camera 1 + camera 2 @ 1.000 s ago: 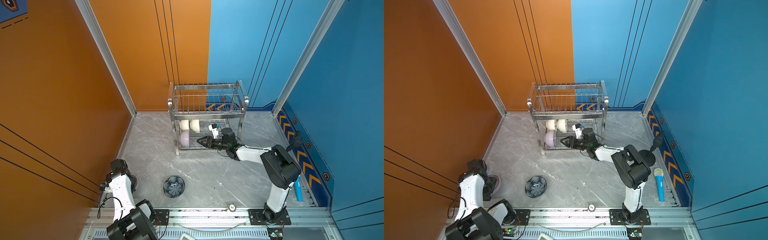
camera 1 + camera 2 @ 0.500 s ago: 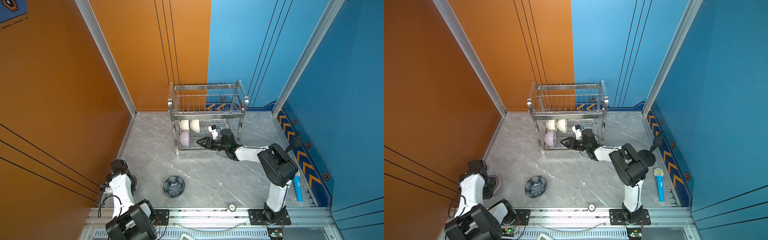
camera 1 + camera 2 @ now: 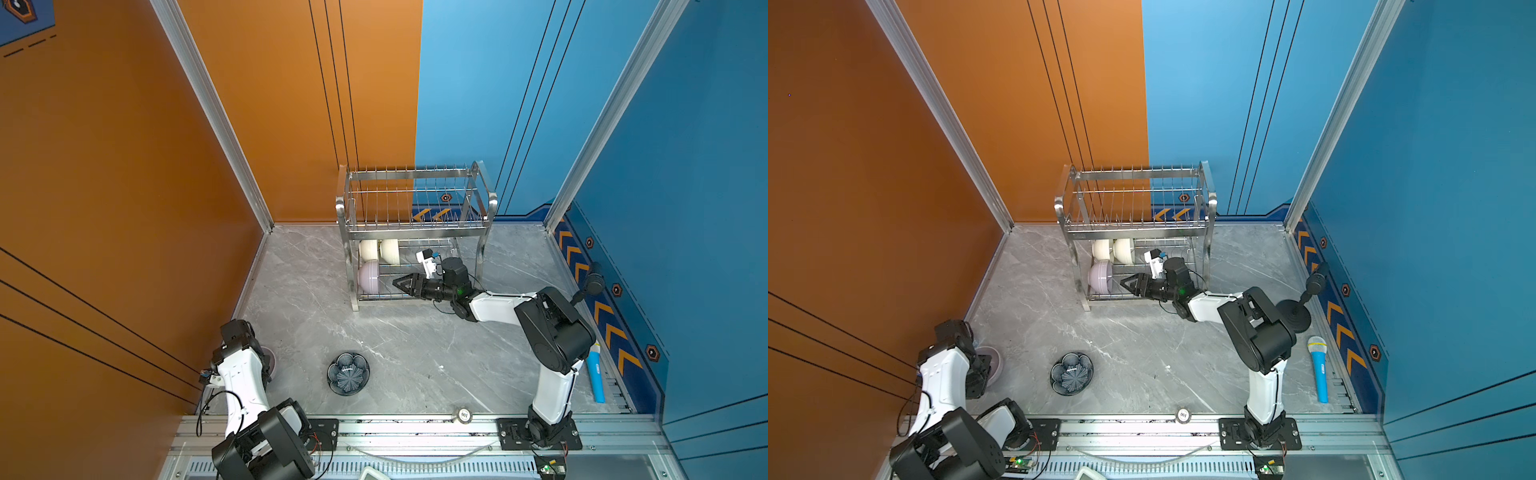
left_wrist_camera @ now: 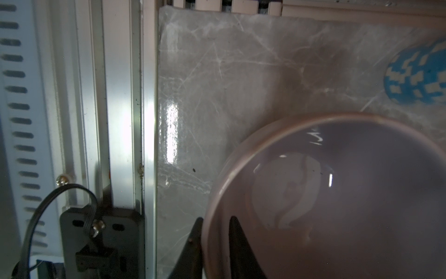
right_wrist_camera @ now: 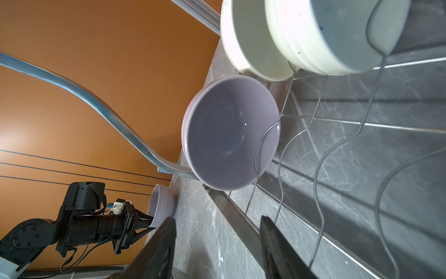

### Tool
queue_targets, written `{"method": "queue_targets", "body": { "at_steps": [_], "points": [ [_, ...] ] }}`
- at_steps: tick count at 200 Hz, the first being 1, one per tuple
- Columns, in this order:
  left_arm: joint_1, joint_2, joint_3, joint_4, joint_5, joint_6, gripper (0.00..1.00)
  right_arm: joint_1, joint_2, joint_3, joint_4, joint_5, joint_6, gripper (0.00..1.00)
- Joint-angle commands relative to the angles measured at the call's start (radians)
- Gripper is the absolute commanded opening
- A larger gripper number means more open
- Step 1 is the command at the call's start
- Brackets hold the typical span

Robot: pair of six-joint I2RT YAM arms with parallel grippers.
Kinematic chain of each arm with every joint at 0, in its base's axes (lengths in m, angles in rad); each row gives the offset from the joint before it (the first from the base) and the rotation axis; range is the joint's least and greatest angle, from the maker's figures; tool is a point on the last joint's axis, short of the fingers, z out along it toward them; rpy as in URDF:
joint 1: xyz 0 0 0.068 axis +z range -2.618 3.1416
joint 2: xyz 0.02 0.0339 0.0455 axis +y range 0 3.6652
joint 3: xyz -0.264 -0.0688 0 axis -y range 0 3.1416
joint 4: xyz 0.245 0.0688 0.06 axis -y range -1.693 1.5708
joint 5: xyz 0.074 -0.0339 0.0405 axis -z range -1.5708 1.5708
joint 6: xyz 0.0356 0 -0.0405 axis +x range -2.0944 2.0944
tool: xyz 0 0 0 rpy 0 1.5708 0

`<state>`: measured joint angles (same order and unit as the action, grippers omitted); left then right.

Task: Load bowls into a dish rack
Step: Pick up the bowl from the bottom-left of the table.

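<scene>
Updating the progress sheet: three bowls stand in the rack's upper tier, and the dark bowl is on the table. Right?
Wrong tier. The three, two cream bowls and a lilac bowl, stand in the lower tier of the rack, not the upper one. Both top views show it. The dark bowl is on the table, as you say.

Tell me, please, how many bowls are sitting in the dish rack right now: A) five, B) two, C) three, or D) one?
C: in a top view the lower tier of the dish rack holds two cream-white bowls side by side and one lilac bowl in front of them, three in all.
</scene>
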<state>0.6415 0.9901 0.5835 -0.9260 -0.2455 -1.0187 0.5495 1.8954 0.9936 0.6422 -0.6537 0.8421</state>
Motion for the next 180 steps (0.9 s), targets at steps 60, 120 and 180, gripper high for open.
{"method": "queue_targets", "body": {
  "at_steps": [60, 120, 180],
  "points": [
    [0.004, 0.021, -0.013, -0.004, -0.004, -0.001, 0.16, -0.011, 0.022, 0.001, 0.045, -0.021, 0.024, 0.57],
    [0.005, -0.016, -0.019, -0.008, 0.037, 0.009, 0.0, -0.011, 0.023, 0.003, 0.05, -0.026, 0.035, 0.57],
    [0.001, -0.142, -0.022, -0.062, 0.091, 0.009, 0.0, -0.01, 0.024, 0.028, 0.059, -0.035, 0.051, 0.57]
  ]
}}
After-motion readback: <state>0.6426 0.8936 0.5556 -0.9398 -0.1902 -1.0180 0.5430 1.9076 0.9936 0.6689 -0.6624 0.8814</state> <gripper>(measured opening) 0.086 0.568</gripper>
